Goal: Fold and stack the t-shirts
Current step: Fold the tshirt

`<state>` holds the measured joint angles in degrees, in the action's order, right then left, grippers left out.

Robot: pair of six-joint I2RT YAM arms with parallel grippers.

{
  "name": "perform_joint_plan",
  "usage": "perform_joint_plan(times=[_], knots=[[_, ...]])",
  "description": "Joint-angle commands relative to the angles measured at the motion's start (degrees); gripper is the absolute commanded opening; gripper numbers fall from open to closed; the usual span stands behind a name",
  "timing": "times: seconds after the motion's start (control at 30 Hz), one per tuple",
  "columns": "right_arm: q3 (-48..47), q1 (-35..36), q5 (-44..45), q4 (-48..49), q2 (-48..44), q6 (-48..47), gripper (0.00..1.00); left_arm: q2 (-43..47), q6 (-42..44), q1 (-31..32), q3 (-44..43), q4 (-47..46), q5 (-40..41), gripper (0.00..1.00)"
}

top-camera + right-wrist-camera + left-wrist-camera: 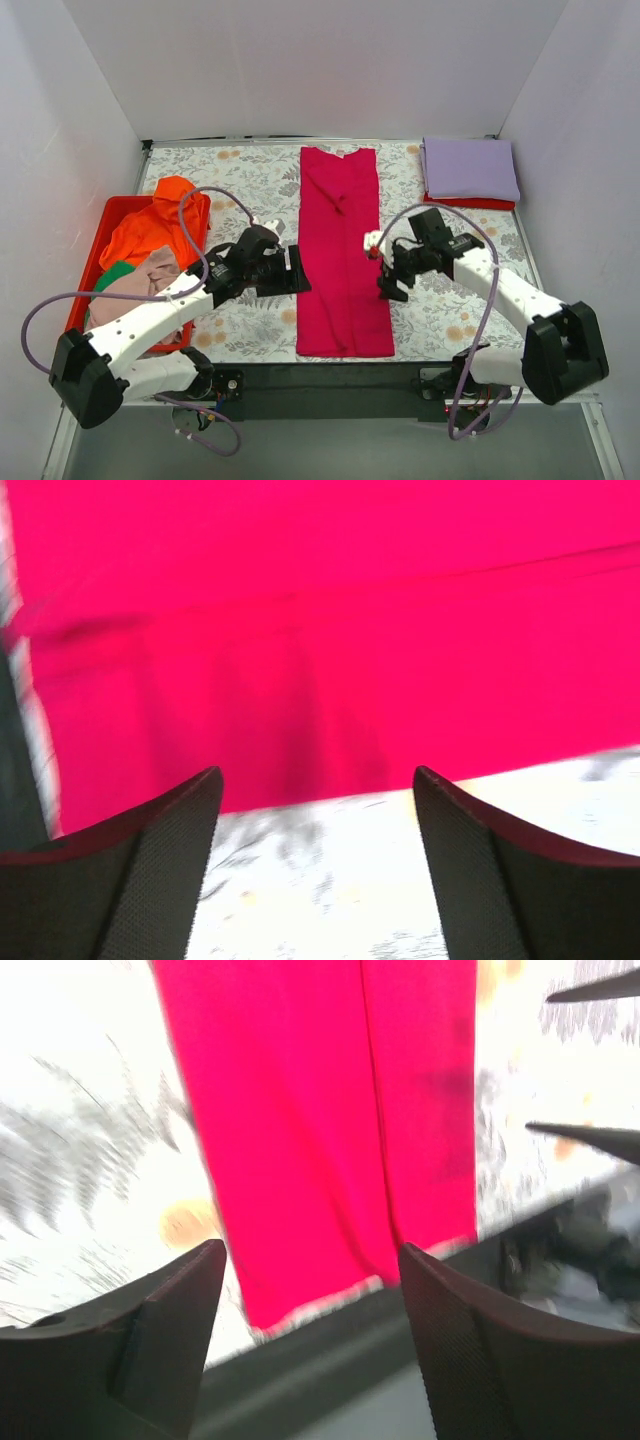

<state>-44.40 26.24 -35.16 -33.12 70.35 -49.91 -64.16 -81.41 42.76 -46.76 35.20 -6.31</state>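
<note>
Crimson cloth: the crimson t-shirt (343, 255), folded into a long narrow strip, lies flat between the two grippers on the floral table (245, 180). The left gripper (296, 270) hangs at the strip's left edge, fingers spread and holding nothing. Its wrist view shows the shirt's near hem beyond the fingertips, ending just short of the table's dark near edge (330, 378). The right gripper (386, 272) hangs just beside the strip's right edge, likewise spread and empty. In its wrist view that edge runs across beyond the fingertips, with bare pattern on the gripper's side.

Outward of the left gripper, a red tray (100, 232) holds an orange t-shirt (150, 230), a beige-pink t-shirt (152, 270) and a green t-shirt (114, 273), all bunched. Bare table lies between tray and strip. Ahead and outward of the right gripper, well apart, a folded lavender t-shirt (470, 168) rests on a red layer (470, 203).
</note>
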Motion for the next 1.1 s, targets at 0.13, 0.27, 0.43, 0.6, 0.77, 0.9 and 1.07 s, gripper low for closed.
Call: perform_joint_plan(times=[0.13,0.27,0.43,0.6,0.77,0.9,1.07], knots=[[-29.83,-5.40,3.79,15.37,23.05,30.80,0.55,0.53,16.00,-0.40,-10.09,0.31,26.75,0.79],[-44.87,-8.22,0.53,15.20,39.99,46.98,0.53,-0.09,23.56,-0.58,-11.77,-3.73,32.48,0.79],[-56.47,-8.40,0.53,16.34,50.05,58.95,0.61,4.04,29.20,-0.66,-6.34,-7.34,36.80,0.79],[-58.87,-8.31,1.14,18.18,54.89,63.52,0.67,8.69,29.03,-0.66,-0.09,-9.62,37.68,0.79],[-59.40,-8.31,0.35,19.41,58.31,66.25,0.68,10.98,27.18,-0.66,3.52,-10.85,38.12,0.79],[-61.06,-8.22,-0.61,20.82,60.52,67.84,0.67,11.07,26.13,-0.66,4.66,-10.59,38.47,0.79],[-63.35,-8.13,-1.05,21.61,63.15,69.33,0.62,11.43,26.12,-0.66,4.66,-9.80,39.35,0.79]])
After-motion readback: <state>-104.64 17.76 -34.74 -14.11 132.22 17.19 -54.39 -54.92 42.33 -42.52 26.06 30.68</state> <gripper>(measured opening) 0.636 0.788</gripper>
